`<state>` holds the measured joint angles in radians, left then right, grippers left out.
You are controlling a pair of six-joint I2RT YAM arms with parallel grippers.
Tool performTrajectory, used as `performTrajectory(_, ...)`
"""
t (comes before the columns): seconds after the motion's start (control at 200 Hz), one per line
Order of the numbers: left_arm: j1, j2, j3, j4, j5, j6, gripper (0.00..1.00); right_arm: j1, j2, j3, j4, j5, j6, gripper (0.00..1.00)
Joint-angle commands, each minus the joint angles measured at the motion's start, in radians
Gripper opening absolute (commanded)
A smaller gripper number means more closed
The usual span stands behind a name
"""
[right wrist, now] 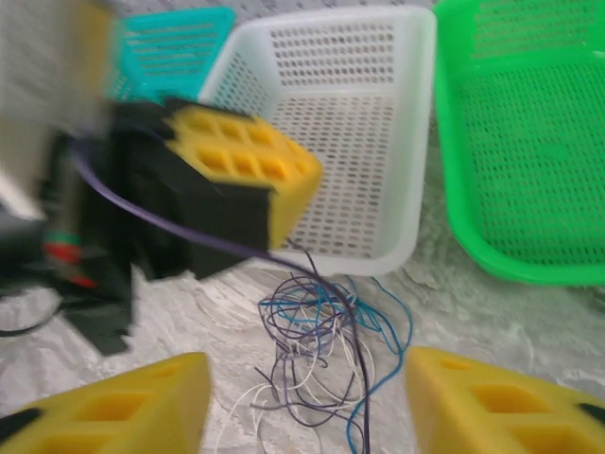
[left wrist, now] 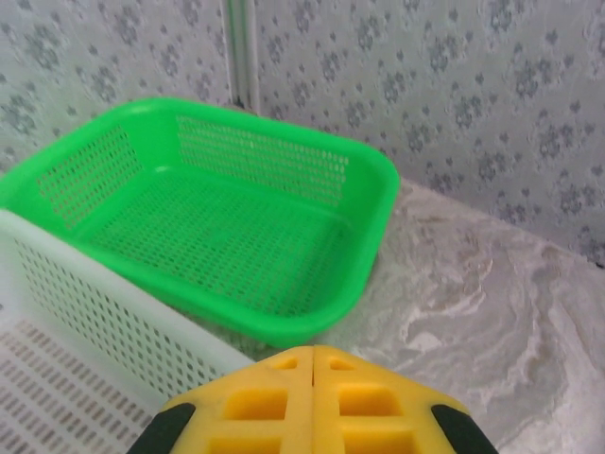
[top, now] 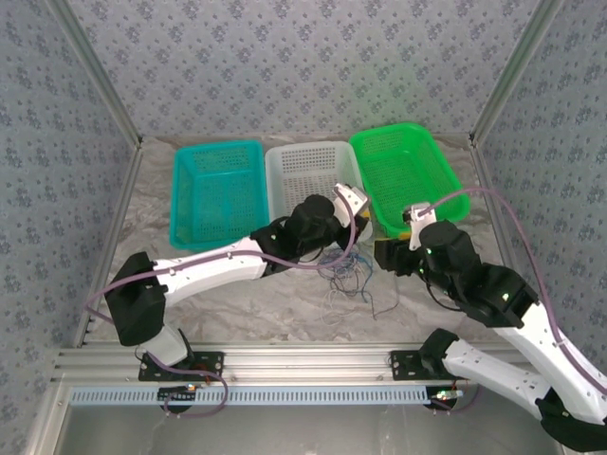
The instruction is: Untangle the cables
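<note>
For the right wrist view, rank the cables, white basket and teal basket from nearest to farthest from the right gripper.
1. cables: on the table, just ahead between the fingers of the right gripper.
2. white basket: beyond the cables, centre.
3. teal basket: farthest, upper left.

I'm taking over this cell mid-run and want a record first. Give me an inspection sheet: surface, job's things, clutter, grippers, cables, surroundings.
surface: marbled grey-white table.
job's things: thin cables in one loose tangle on the table, in front of the white basket; teal basket and green basket flank it, the green one empty.
clutter: nothing seen.
grippers: left gripper fingers shut, a strand seemingly pinched at the tips; right gripper open above the tangle.
cables: thick purple arm cables run along both arms.
surroundings: patterned walls, metal frame.
</note>
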<state>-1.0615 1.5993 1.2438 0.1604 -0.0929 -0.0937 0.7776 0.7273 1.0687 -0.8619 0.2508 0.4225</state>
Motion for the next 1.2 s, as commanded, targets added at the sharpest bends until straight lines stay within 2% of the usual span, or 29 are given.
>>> performTrajectory(0.0,0.015,-0.033,0.058,-0.096,-0.034,0.024,0.0,-0.01,-0.006,-0.037,-0.023,0.048,0.039,0.68)
performTrajectory(0.17,0.021,-0.049,0.101,-0.124,-0.042,0.02,0.0,-0.009,-0.032,-0.13,0.039,0.012,0.056,0.78)
performTrajectory(0.37,0.03,-0.064,0.2,-0.198,-0.058,0.038,0.0,-0.006,-0.049,-0.187,0.079,-0.004,0.072,0.79)
performTrajectory(0.575,0.034,-0.069,0.317,-0.246,-0.043,0.078,0.01,0.004,-0.045,-0.292,0.229,-0.103,0.099,0.77)
performTrajectory(0.849,0.034,-0.065,0.405,-0.282,0.016,0.064,0.01,0.031,0.017,-0.367,0.42,-0.11,0.073,0.81)
performTrajectory(1.194,0.034,-0.077,0.399,-0.275,0.027,0.04,0.01,0.04,0.17,-0.305,0.488,0.0,-0.035,0.81)
